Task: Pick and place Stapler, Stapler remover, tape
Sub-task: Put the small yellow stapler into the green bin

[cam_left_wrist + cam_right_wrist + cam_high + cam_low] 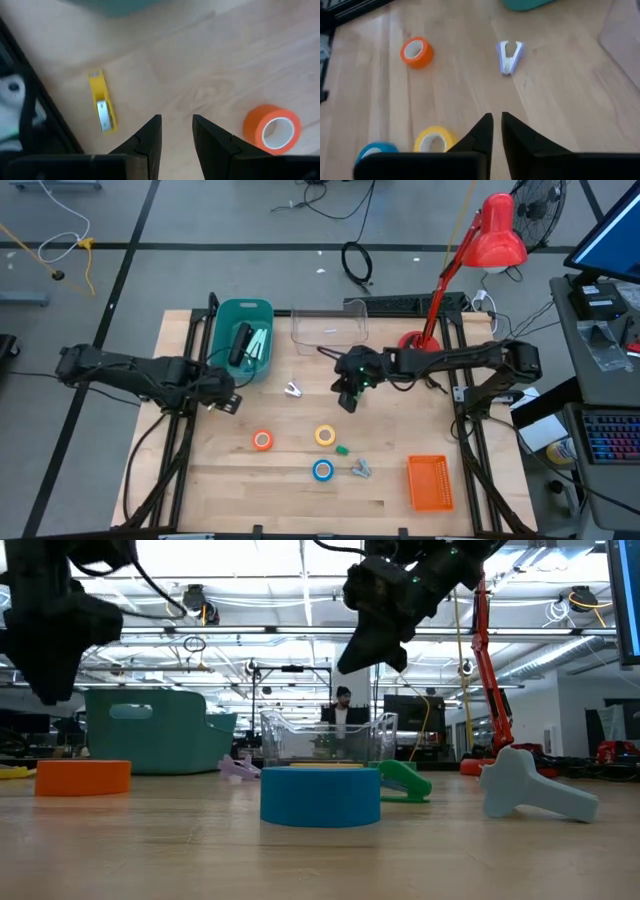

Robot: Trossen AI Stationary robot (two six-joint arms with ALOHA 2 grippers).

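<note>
Tape rolls sit toward six o'clock on the table (pixel 480 515): orange (pixel 262 440), yellow (pixel 325 436), blue (pixel 322 470), all looking light, stiff and smooth, best pinched across the ring wall. Right gripper (pixel 346 401) hovers at twelve o'clock of them, fingers nearly together, empty. Left gripper (pixel 226 402) moves at ten o'clock, narrow gap, nothing held.

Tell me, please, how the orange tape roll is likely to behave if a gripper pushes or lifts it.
The orange tape lies flat on its face, so a push would probably slide it, not roll it. Small with an open centre, it looks light and stiff. Tipped on edge, it could roll.
</note>
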